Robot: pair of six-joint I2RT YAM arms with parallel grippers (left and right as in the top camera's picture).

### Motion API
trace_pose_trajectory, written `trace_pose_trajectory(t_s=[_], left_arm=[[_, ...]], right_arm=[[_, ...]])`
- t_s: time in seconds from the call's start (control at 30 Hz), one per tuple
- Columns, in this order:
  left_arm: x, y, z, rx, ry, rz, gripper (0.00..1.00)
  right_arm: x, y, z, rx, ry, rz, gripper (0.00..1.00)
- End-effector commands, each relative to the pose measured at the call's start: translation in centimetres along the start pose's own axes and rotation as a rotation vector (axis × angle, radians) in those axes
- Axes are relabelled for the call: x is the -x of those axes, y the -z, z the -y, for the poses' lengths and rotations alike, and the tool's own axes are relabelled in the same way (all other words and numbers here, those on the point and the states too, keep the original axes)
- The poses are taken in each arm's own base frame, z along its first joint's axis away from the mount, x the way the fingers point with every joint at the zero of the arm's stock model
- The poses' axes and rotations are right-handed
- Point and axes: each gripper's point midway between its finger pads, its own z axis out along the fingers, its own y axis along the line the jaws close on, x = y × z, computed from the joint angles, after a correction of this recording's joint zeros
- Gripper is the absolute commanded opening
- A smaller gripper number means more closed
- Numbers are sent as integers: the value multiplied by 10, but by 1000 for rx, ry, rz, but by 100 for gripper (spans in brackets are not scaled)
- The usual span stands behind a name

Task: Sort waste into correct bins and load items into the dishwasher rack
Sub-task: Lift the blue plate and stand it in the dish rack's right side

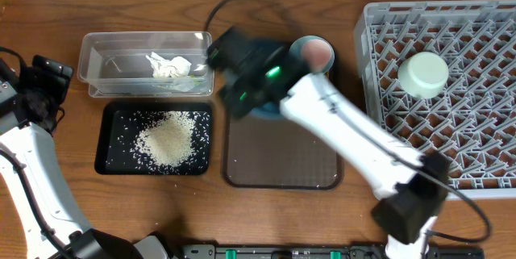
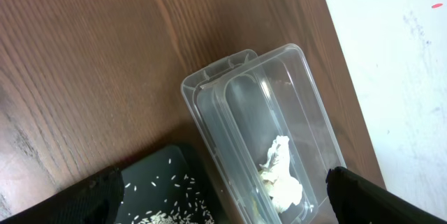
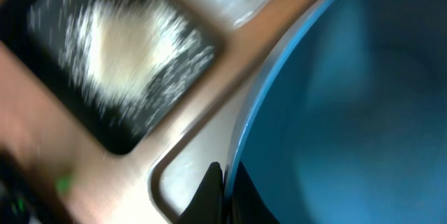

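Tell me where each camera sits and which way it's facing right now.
Overhead: above the table, looking straight down; left arm and right arm show.
Left wrist: over the table's left side, looking down on the clear tub and paper scrap; own fingers at bottom corners.
Right wrist: close against the blue bowl, blurred; one own finger at its rim.
Shared: both wrist views catch the black tray and grains.

Left arm (image 1: 28, 158) reaches up along the table's left edge, and the left gripper (image 2: 227, 199) hangs with its jaws spread wide. Right arm (image 1: 347, 130) stretches from the front right toward mid-table, blurred, with the right gripper (image 3: 222, 189) pinched tight on the bowl (image 3: 349, 98) rim.
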Motion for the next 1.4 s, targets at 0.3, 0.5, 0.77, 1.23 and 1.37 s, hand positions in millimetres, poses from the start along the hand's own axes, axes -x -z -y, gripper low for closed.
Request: trace_pose_trajectory(t_s=[0.3,0.5,0.77,1.23,1.37], left_arm=[[1,-1,-4,15,4,6,95],[1,-1,-4,15,4,6,95],[1,-1,-4,15,4,6,95],[1,-1,-4,15,4,6,95],[1,-1,-4,15,4,6,95]], right_arm=[[-19,189,246,35,-545,371,1],[-70,211,317,186,-677,523,1],[-113,252,360,456,-538,892,1],[-179,233,404,407,-724,940,1],[-183,224,409,425,-752,932,1]])
